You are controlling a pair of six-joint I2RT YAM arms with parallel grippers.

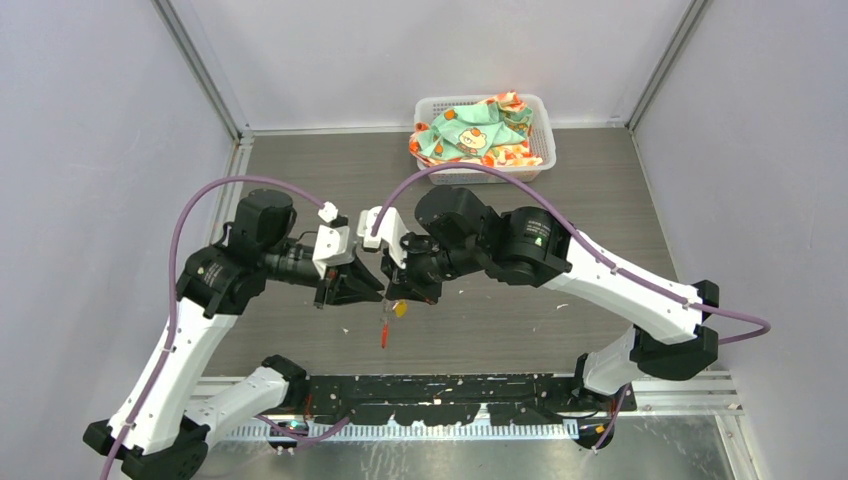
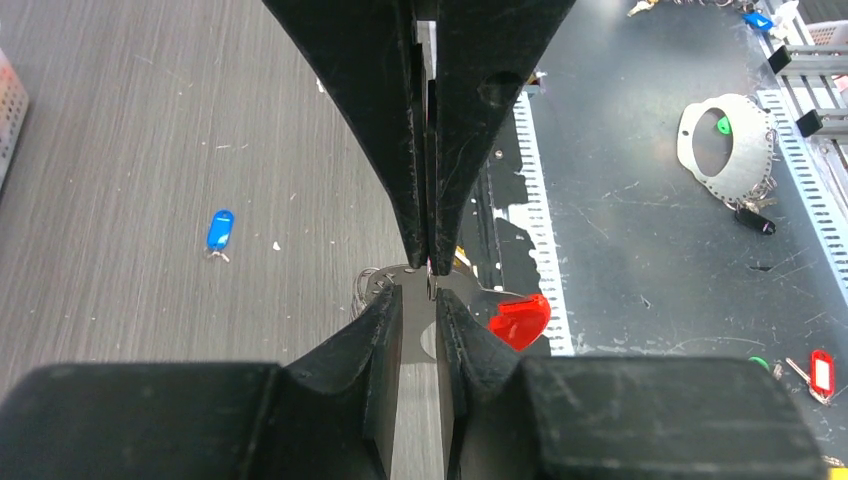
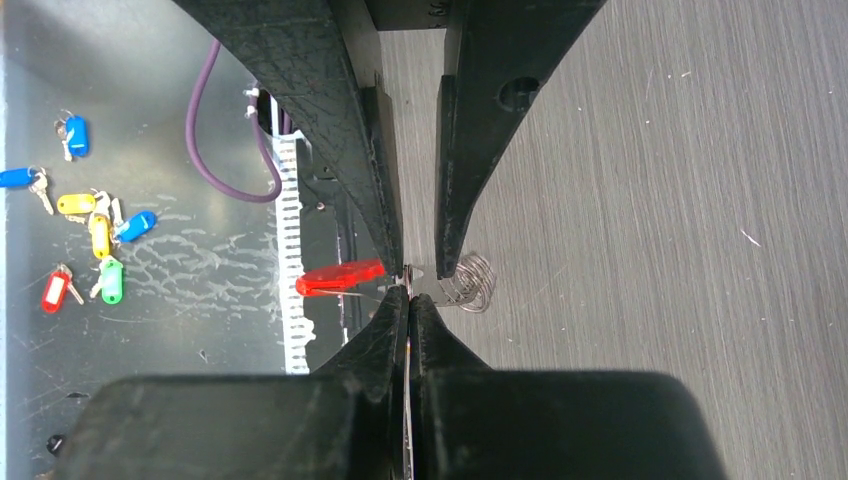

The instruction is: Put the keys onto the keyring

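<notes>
Both grippers meet above the table's middle. My right gripper (image 1: 393,290) (image 3: 408,295) is shut on a thin metal edge of the keyring (image 2: 385,282), whose grey coil (image 3: 470,282) sticks out beside the fingers. The keyring's red tag (image 1: 384,331) (image 2: 520,320) (image 3: 340,278) hangs below. My left gripper (image 1: 371,286) (image 2: 420,298) faces it tip to tip, its jaws a narrow gap apart around that same metal edge. A yellow tag (image 1: 400,309) shows just under the right fingertips; I cannot tell what it hangs from. The blue-tagged key (image 2: 220,230) lies alone on the table.
A white basket (image 1: 541,108) holding a patterned cloth (image 1: 475,130) stands at the back. A black rail (image 1: 450,386) runs along the near edge. Beyond it, lower down, lie several loose tagged keys (image 3: 92,225) and a metal plate with chains (image 2: 725,140).
</notes>
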